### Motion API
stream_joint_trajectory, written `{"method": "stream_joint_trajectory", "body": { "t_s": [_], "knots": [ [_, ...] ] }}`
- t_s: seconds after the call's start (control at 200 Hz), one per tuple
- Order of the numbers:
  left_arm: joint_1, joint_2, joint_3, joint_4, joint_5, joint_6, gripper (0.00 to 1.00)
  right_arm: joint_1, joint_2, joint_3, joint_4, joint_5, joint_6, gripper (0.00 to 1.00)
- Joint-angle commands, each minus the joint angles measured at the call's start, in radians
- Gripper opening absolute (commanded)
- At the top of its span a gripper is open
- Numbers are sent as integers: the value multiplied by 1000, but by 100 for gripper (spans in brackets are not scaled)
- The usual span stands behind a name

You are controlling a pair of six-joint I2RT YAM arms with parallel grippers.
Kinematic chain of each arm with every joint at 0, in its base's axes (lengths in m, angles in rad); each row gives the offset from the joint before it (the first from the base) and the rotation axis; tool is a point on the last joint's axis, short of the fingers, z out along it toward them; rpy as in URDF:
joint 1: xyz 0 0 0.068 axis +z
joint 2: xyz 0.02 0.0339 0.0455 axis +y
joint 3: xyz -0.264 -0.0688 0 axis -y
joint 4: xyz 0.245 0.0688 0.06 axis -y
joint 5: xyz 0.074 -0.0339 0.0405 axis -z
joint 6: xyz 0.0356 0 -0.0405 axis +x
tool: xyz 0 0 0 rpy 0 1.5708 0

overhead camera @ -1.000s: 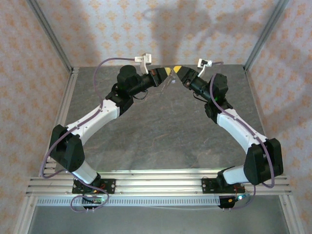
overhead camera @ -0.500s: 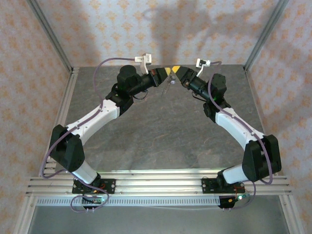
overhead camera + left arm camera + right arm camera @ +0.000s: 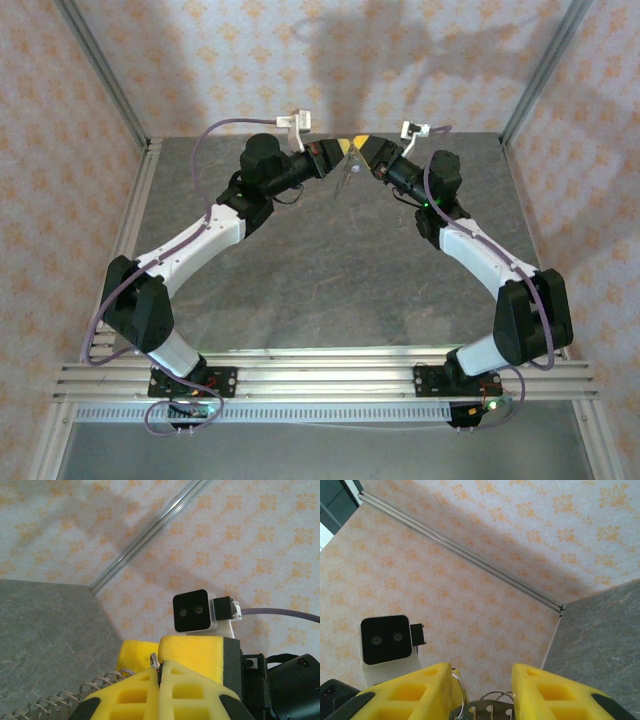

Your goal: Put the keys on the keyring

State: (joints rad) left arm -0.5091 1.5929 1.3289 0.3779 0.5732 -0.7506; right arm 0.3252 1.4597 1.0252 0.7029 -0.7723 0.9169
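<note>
At the far middle of the table my two grippers meet tip to tip, raised above the surface. My left gripper (image 3: 343, 148) (image 3: 161, 664) is shut, pinching the keyring (image 3: 155, 660), a thin metal ring whose top pokes out between the yellow fingers. A wire coil (image 3: 75, 696) trails off to its left. My right gripper (image 3: 366, 146) (image 3: 482, 672) has its jaws apart with the edge strip that the wire coil loops through, pierced with holes, spanning the gap at the bottom edge. The keyring (image 3: 461, 690) sits against its left finger. A thin metal piece (image 3: 346, 178) hangs below both tips.
Grey stone-look table (image 3: 330, 270) with aluminium frame posts (image 3: 105, 75) at the back corners and patterned walls behind. Each wrist view shows the other arm's white camera (image 3: 196, 611) (image 3: 387, 642) close by.
The right arm has edged left, bringing its tip closer to the left gripper. The hanging metal piece now dangles more straight down. The left arm holds still.
</note>
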Motion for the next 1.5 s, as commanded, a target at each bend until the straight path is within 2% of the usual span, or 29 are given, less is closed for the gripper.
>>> {"method": "stream_joint_trajectory", "body": {
  "t_s": [0.0, 0.14, 0.38, 0.761, 0.846, 0.951, 0.996, 1.106, 1.236, 1.326, 1.401, 1.496],
  "knots": [
    [-5, 1, 36, 62, 28, 3, 0, 17, -7, 36, 64, -40, -6, 34],
    [-5, 3, 34, 59, 26, 4, 0, 18, -14, 31, 67, -38, -5, 30],
    [-5, 8, 33, 59, 25, 4, 0, 24, -36, 27, 78, -50, -6, 30],
    [-6, 13, 36, 61, 22, 0, 0, 51, -48, 39, 37, -58, -43, 14],
    [-6, 14, 38, 60, 22, 0, 0, 54, -45, 39, 35, -59, -44, 14],
    [-6, 15, 41, 58, 22, 2, 0, 60, -44, 40, 32, -71, -47, 26],
    [-5, 15, 43, 56, 21, 2, 0, 62, -45, 38, 29, -74, -50, 27],
    [-6, 18, 45, 56, 20, 0, 0, 64, -46, 29, 23, -73, -56, 20],
    [-5, 19, 47, 55, 19, 0, 0, 69, -51, 19, 11, -78, -68, 17],
    [-6, 20, 47, 57, 19, -1, 0, 71, -57, 10, 2, -71, -78, 10],
    [-5, 21, 47, 59, 19, -3, 0, 71, -60, 4, -6, -68, -83, 0],
    [-6, 18, 47, 57, 19, -4, 0, 69, -66, -2, -24, -60, -98, 0]
  ]
}}
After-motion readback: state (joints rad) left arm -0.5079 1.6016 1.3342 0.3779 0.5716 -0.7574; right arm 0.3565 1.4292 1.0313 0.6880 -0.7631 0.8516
